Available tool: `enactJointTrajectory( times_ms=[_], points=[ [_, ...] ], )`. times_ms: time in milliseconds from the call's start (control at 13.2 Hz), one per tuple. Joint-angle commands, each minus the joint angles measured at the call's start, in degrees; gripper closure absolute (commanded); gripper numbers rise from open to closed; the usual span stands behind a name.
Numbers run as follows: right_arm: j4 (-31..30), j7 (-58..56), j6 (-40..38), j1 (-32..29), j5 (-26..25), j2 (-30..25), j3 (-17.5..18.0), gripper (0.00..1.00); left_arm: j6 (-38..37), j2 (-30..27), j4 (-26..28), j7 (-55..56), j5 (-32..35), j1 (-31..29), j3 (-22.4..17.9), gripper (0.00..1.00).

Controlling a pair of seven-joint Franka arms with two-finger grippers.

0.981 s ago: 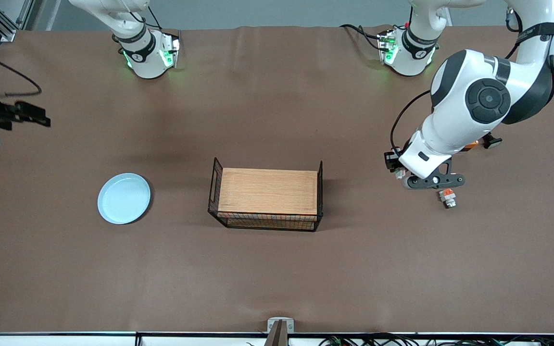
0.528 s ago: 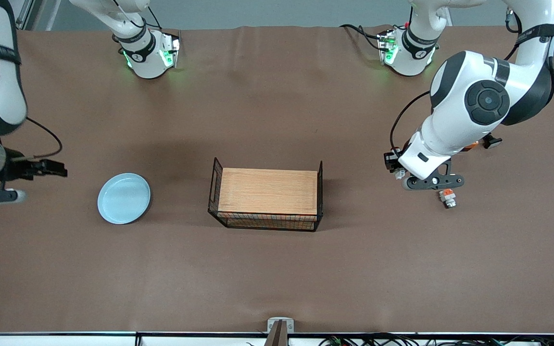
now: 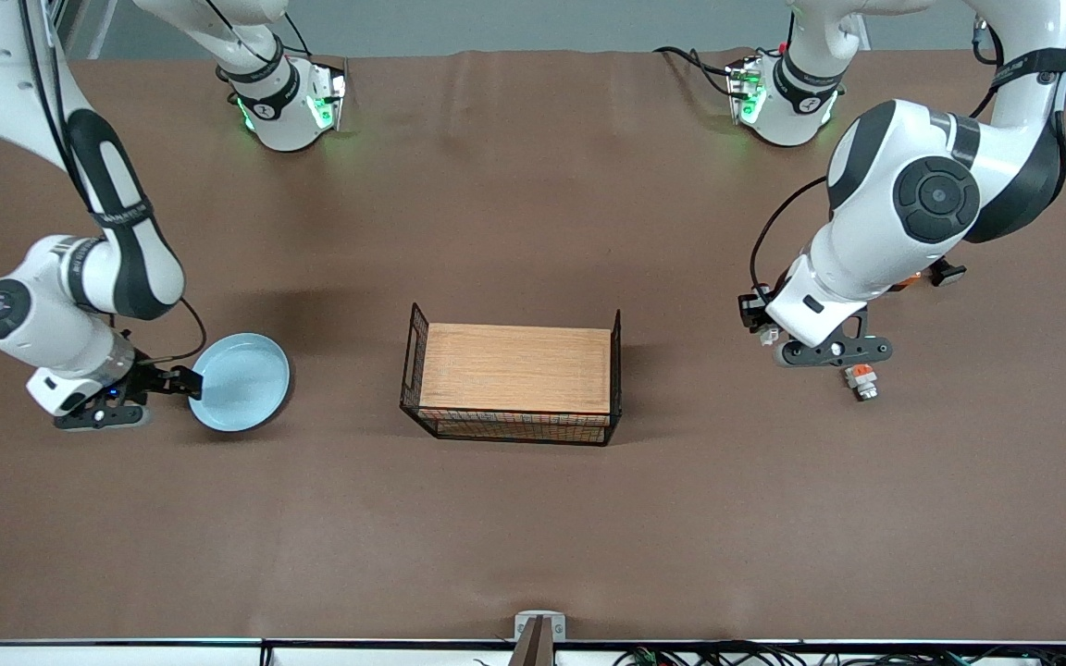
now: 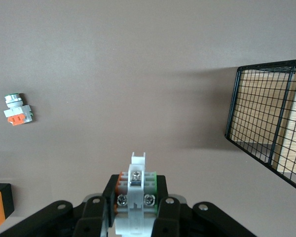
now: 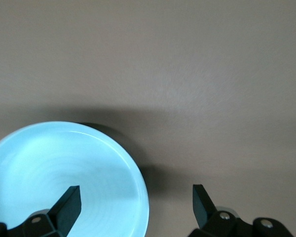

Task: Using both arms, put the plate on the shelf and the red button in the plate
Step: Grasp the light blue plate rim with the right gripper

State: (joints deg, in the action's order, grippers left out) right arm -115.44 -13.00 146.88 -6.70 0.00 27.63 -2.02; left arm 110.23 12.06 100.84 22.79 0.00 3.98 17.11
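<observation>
Swinging in from the table's edge at its own end, the right arm has travelled fast over the last second, and now the right gripper (image 3: 189, 382) sits low at the plate (image 3: 241, 381); the left arm has hardly stirred.

Front view: the plate lies flat on the table (image 3: 533, 536), between the wire basket (image 3: 513, 381) and the right arm's end edge. Being round, it has no long axis; its hollow faces up. The left gripper (image 3: 767, 330) hangs over the table between the basket and the left arm's end edge, with a white part with an orange block (image 3: 860, 380) lying just beside it.

Left wrist view: the left gripper (image 4: 134, 210) is clamped on the red button (image 4: 135, 190), a white stubby part standing out from the fingers with its long axis running on away from the wrist. Its red cap is not visible here. The basket's mesh end is off to its right.

Right wrist view: the right gripper (image 5: 136, 202) is spread wide, one finger over the plate's (image 5: 64, 168) bowl and one outside the rim, so it straddles the edge without pinching yet.

My call: button is picked, plate is not gripped, and both placements are left.
</observation>
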Motion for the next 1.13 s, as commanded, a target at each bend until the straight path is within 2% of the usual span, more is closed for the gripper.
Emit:
enactJointTrajectory(
  times_ms=[0,830,906,1057],
  points=[
    [-0.8,-0.1,1.0,-1.7,1.4,1.2,0.6,0.00,-1.2,0.4,-1.3,0.5,-0.3,0.1,0.0,0.78],
    [-3.3,-3.8,0.7,-1.8,1.4,1.8,0.7,0.00,-1.2,1.4,-1.3,0.5,-0.3,0.2,0.0,0.78],
    [-3.3,-4.1,0.6,-1.8,1.4,1.8,0.7,0.07,-1.2,1.4,-1.3,0.5,-0.3,0.1,0.0,0.78],
    [-3.2,-4.1,0.5,-1.8,1.4,1.8,0.7,0.26,-1.3,1.5,-1.3,0.5,-0.3,0.0,0.0,0.78]
  ],
)
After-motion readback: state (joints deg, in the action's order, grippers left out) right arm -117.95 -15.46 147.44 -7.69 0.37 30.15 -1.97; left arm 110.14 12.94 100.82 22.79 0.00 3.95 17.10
